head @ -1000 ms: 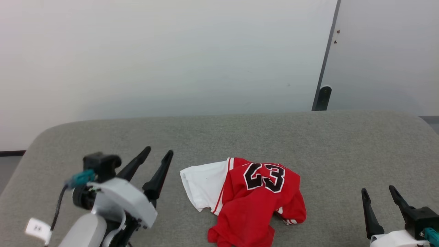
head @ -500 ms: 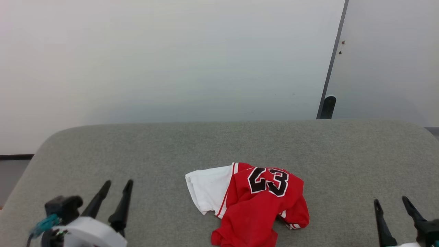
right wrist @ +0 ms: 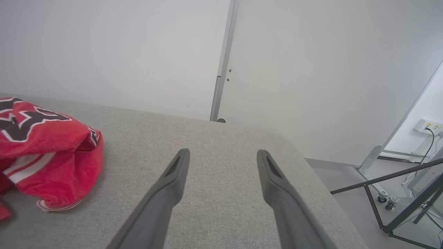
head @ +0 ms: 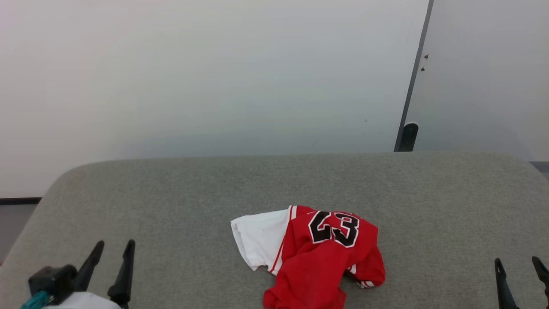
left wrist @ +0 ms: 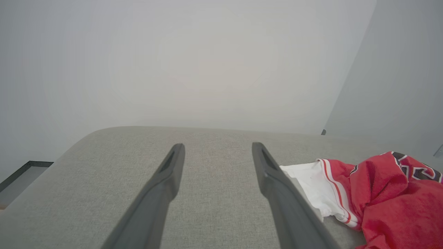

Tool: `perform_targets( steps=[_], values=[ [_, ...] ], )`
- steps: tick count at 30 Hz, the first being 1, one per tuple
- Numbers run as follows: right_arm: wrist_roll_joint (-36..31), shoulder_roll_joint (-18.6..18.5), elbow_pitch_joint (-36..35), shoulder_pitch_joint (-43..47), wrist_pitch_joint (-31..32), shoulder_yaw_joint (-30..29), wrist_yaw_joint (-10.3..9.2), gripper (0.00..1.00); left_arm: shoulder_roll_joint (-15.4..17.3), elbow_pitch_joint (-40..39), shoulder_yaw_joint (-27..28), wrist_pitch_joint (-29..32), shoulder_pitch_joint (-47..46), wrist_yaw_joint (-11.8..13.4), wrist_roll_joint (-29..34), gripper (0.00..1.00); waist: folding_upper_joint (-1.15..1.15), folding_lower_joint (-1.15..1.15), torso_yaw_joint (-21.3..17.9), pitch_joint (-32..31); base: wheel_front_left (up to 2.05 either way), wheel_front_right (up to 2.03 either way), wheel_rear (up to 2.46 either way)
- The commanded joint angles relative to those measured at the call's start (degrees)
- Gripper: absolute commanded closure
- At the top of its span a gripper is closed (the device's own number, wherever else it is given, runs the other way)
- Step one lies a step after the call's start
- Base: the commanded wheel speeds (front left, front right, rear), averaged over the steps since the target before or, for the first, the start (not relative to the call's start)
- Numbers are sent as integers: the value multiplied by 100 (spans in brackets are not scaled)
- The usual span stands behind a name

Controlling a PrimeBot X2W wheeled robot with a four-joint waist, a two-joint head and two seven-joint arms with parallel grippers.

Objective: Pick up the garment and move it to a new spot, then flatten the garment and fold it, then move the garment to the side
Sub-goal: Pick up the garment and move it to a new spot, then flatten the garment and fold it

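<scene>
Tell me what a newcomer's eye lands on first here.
The crumpled red jersey, its black 23 facing up and a white part spread toward the robot's left, lies at the near middle of the grey padded surface. The left gripper and right gripper flank it at the near corners, both open and empty.

You can read one marking: "23", black with white edging, on the red garment (head: 317, 257). In both wrist views the lettering is cropped and illegible.
</scene>
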Motion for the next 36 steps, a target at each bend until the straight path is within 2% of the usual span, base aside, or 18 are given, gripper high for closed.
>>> perform_targets(
  steps=[1, 9, 25, 31, 36],
  values=[
    [-35, -10, -12, 50, -17, -23, -2, 0, -44, -20, 100, -11, 129, -40, 66, 0, 0, 0, -3, -1, 0, 0, 0],
    [-44, -14, -66, 85, 11, -121, -2, 0, -217, -86, 497, -13, 302, -119, 227, 0, 0, 0, -10, 1, 0, 0, 0],
    [-80, 57, -144, 79, 45, -20, -2, 0, -364, -116, 592, -14, 269, -184, 391, 0, 0, 0, 32, 52, 0, 0, 0],
    [-45, 11, -179, 37, 94, 95, -2, 0, -291, -119, 359, 94, 19, -193, 308, 0, 0, 0, 38, 102, 0, 0, 0],
    [2, -38, -319, -123, 219, 292, -2, 0, -1, -412, -137, 774, -542, -196, -18, 0, 0, 0, -88, 267, 0, 0, 0]
  ],
)
